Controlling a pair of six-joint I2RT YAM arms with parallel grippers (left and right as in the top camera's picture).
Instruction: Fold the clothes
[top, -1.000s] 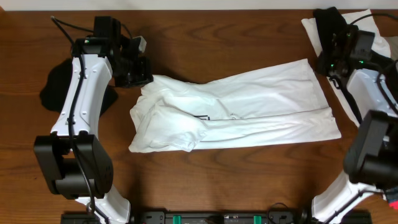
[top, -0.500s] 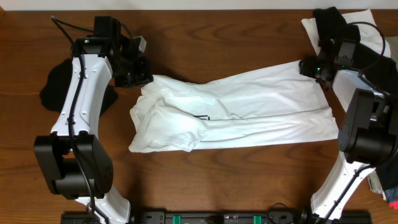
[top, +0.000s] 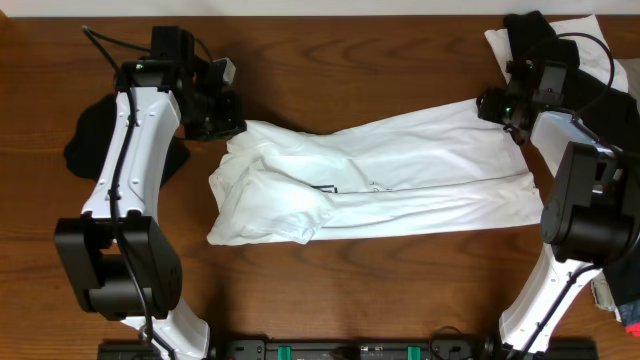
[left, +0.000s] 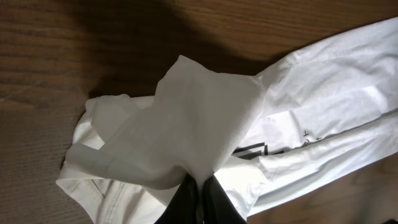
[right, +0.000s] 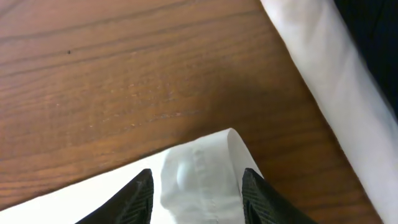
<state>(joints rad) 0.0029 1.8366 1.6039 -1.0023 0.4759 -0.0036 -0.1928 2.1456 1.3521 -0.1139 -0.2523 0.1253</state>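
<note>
The white T-shirt lies stretched across the middle of the table, bunched at its left end, with a bit of black print showing. My left gripper is at the shirt's far left corner. In the left wrist view the left gripper is shut on a raised fold of the shirt. My right gripper hovers at the shirt's far right corner. In the right wrist view the right gripper is open, its fingers on either side of the hem corner, apart from the cloth.
A black garment lies at the left under my left arm. More white and black clothes are piled at the far right corner, and their white edge is close to the hem corner.
My right gripper has come left from the pile at the far right to the shirt's far right corner. The left gripper and the shirt have not moved.
</note>
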